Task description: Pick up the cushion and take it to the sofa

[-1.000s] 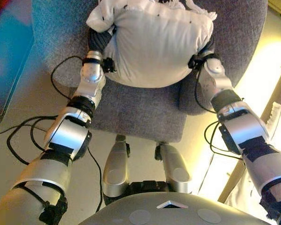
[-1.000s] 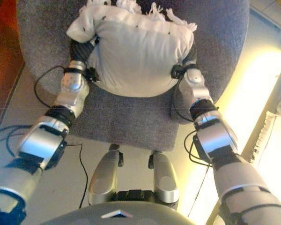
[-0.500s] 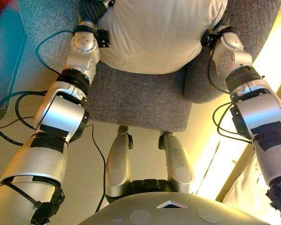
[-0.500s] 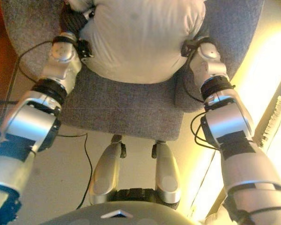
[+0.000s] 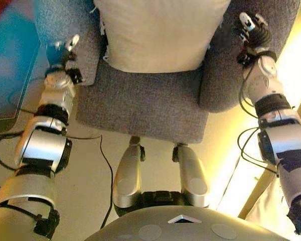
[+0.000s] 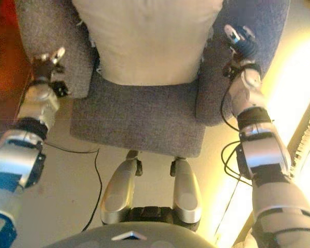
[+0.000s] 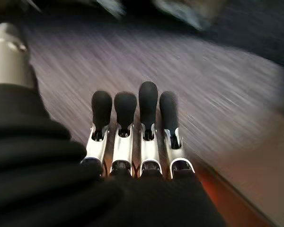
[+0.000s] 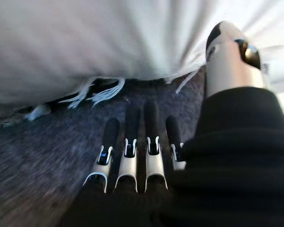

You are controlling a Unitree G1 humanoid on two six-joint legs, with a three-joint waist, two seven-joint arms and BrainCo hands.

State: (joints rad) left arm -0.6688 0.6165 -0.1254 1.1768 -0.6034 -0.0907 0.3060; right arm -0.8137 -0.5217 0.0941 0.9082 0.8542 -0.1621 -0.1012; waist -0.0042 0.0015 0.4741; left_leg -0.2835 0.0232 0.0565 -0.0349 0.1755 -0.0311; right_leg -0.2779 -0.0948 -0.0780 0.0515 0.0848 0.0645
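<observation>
The white cushion with a fringed edge lies on the seat of the grey sofa chair, against its back. It also shows in the right wrist view. My left hand is open and empty, off the cushion, over the chair's left armrest. Its fingers are straight above the grey fabric. My right hand is open and empty over the right armrest, apart from the cushion. Its fingers lie straight just below the cushion's fringe.
A reddish-brown surface lies on the floor to the left of the chair. A brightly lit pale strip runs along the right side, with a wooden edge and white cloth at the far right.
Both hands have let go of the cushion and moved outward to the armrests. The cushion now rests on the seat on its own.
</observation>
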